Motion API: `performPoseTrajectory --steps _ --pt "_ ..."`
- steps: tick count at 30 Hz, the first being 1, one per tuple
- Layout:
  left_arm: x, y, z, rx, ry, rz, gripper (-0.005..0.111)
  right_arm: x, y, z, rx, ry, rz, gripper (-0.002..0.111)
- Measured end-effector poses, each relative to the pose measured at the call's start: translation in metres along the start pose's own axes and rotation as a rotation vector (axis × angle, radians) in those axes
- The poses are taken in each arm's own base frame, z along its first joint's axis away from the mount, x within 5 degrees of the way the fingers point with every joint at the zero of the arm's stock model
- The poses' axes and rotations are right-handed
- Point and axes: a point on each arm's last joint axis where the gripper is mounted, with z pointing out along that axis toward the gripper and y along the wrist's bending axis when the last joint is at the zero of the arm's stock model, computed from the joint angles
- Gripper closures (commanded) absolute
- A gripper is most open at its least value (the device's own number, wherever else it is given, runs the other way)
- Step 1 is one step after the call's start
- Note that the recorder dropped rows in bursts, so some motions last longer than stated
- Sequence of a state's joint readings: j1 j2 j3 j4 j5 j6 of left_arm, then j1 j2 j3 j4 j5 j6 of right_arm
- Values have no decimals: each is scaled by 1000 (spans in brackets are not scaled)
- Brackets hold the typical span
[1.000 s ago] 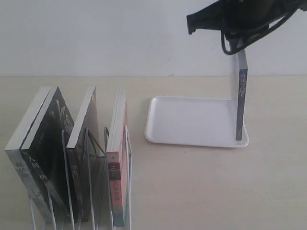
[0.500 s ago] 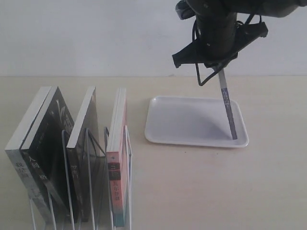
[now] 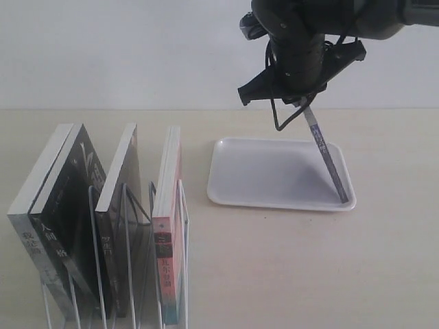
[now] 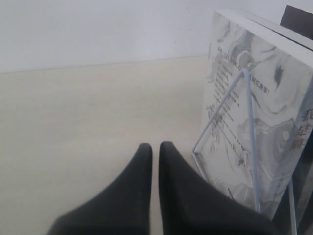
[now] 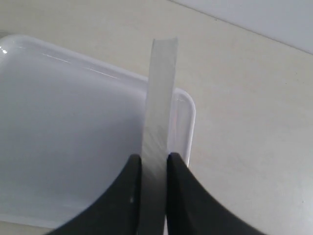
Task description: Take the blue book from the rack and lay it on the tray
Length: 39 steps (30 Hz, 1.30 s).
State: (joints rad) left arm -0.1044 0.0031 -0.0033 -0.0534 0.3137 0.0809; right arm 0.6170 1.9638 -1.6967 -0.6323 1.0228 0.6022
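The blue book (image 3: 328, 159) hangs edge-on from my right gripper (image 3: 306, 111), leaning with its top toward the left. Its lower corner rests at the right end of the white tray (image 3: 271, 175). In the right wrist view only the pale page edge of the blue book (image 5: 159, 132) shows, pinched between the two dark fingers of the right gripper (image 5: 154, 164), above the tray (image 5: 58, 147). My left gripper (image 4: 155, 152) is shut with nothing in it, next to the wire rack (image 4: 247, 127). The rack (image 3: 130, 253) stands at the lower left.
The rack holds several books: a marbled grey one (image 3: 38, 192), black-covered ones (image 3: 79, 185) and a pink-spined one (image 3: 168, 226). The marbled cover (image 4: 254, 112) fills the side of the left wrist view. Bare tabletop lies between rack and tray. A white wall stands behind.
The right arm has swung left and down over the tray. The book went from upright to leaning, with its lower corner staying at the tray's right end. The left gripper's earlier state is not shown.
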Motion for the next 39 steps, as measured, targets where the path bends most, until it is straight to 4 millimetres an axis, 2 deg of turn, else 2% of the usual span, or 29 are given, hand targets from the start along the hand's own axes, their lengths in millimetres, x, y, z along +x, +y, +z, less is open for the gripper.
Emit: performPoseTrajectory --steps 4,7,16,26,34,37,39 --pt "0 0 0 0 0 0 102 0 2 0 -18 4 -6 82" --pt "0 0 0 0 0 0 102 2 5 1 -48 22 14 75" --pt "0 0 0 0 0 0 102 2 13 2 -126 26 56 74" --pt "0 0 0 0 0 0 102 -7 19 1 -196 -70 98 74" --pt "0 0 0 0 0 0 102 -8 20 1 -203 -79 111 74" --pt "0 0 0 0 0 0 102 -7 14 -7 -191 -74 116 74" --pt "0 0 0 0 0 0 102 -10 3 -25 -184 -90 129 74"
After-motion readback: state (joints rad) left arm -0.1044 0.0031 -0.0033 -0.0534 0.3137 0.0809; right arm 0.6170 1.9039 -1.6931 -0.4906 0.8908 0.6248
